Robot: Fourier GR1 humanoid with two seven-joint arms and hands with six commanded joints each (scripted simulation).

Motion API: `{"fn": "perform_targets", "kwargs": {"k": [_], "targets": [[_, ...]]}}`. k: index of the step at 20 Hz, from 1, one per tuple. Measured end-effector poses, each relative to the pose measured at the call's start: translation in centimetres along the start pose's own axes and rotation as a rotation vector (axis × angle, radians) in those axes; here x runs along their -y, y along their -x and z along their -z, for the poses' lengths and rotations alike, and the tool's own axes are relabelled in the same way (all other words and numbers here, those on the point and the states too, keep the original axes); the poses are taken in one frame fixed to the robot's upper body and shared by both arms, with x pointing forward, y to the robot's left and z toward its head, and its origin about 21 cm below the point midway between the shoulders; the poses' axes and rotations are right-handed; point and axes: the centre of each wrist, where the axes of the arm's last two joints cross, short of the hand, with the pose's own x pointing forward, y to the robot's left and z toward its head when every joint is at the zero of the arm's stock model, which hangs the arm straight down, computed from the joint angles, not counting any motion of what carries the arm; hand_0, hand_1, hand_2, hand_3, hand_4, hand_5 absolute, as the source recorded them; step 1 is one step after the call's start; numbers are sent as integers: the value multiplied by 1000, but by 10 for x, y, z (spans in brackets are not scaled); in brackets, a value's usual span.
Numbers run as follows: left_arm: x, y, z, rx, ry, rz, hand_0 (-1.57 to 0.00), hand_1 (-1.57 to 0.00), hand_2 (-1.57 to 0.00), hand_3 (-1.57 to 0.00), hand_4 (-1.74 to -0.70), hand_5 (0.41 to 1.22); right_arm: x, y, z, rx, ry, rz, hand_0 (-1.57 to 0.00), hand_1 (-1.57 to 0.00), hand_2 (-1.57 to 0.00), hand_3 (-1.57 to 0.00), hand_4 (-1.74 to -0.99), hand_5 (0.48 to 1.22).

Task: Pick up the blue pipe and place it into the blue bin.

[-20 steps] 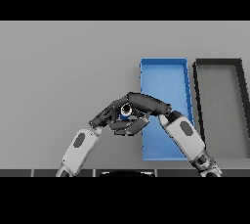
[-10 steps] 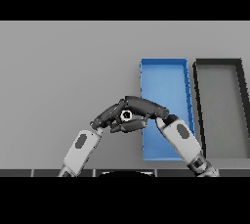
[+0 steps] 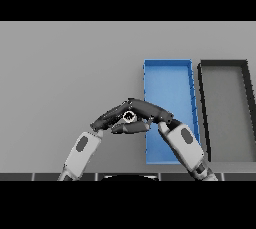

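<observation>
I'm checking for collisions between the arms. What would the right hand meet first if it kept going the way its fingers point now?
The right hand points up-left, toward the left hand. Their fingers already overlap around the pipe's round end, so it would likely meet the left hand first; depth is unclear.

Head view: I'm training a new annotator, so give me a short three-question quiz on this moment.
1. True or false: the blue bin stands left of the dark bin.
2. Where do the two robot hands meet? A) inside the blue bin B) over the grey table, just left of the blue bin C) over the dark bin
3. Fill in: the small ring between the left robot hand and the right robot hand is the end of the blue ____.

Key: 1 true; 2 B; 3 pipe.
</observation>
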Motion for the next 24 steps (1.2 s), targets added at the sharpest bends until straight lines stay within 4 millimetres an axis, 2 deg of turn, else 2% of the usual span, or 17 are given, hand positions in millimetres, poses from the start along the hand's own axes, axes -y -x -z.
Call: {"fn": "perform_targets", "kwargs": {"k": [2, 4, 7, 10, 12, 16, 20, 24], "targets": [[0, 3, 0, -34, 33, 6, -384, -358, -350, -275, -1134, 1063, -1, 2, 1, -25, 6, -1, -1567, -1567, -1567, -1565, -1498, 1215], [-3, 3, 0, -53, 30, -5, -246, -229, -223, -175, -1059, 912, -1, 0, 3, -32, 14, 3, -1568, -1568, -1568, -1567, -1499, 1217], [1, 2, -1, -124, 24, -11, -125, -117, -114, -89, -991, 729, 0, -1, 2, -6, 12, -10, -1570, -1570, -1570, -1569, -1499, 1219], [-4, 7, -2, -158, 0, -19, -64, -59, -58, -45, -974, 607, -1, 2, 2, 20, 24, -12, -1570, -1570, -1570, -1570, -1499, 1220], [-4, 7, -2, -172, -6, -31, -40, -38, -37, -29, -968, 557, 1, 0, 1, 33, 26, -6, -1571, -1571, -1571, -1570, -1498, 1220], [-2, 7, -1, -188, -11, -40, -16, -15, -14, -11, -969, 512, 10, -8, 2, 65, 51, 39, -1571, -1571, -1571, -1571, -1495, 1221], [1, 8, 0, -215, -19, -34, -6, -5, -5, -4, -971, 485, 29, -36, 7, 85, 67, 130, -1571, -1571, -1571, -1571, -1494, 1221], [-1, 10, -2, -238, -23, -22, -2, -2, -2, -1, -954, 474, 61, -82, 10, 166, 109, 173, -1571, -1571, -1571, -1571, -1497, 1221]]}}
